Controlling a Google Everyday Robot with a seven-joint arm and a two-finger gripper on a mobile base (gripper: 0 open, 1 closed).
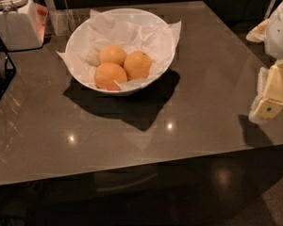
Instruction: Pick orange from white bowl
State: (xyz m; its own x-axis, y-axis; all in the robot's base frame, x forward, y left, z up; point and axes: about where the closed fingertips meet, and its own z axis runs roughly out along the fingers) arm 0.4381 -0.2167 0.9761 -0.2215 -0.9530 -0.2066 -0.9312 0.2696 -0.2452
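Observation:
The white bowl [80, 36], lined with crumpled white paper, stands at the back middle of the dark glossy table. Three orange fruits lie in it. The orange [137, 65] is the slightly oval one on the right, with a small dark speck near its upper right end. Two rounder fruits lie beside it, one behind [112, 55] and one in front left [109, 75]. My gripper [268, 102], cream-coloured, hangs at the right edge of the view over the table's right side, well apart from the bowl and to its right.
A white lidded jar [12, 20] stands at the back left, with a clear container [61, 20] beside it. A black wire rack [0, 74] is at the left edge. The table's front edge [132, 166] runs across the lower view.

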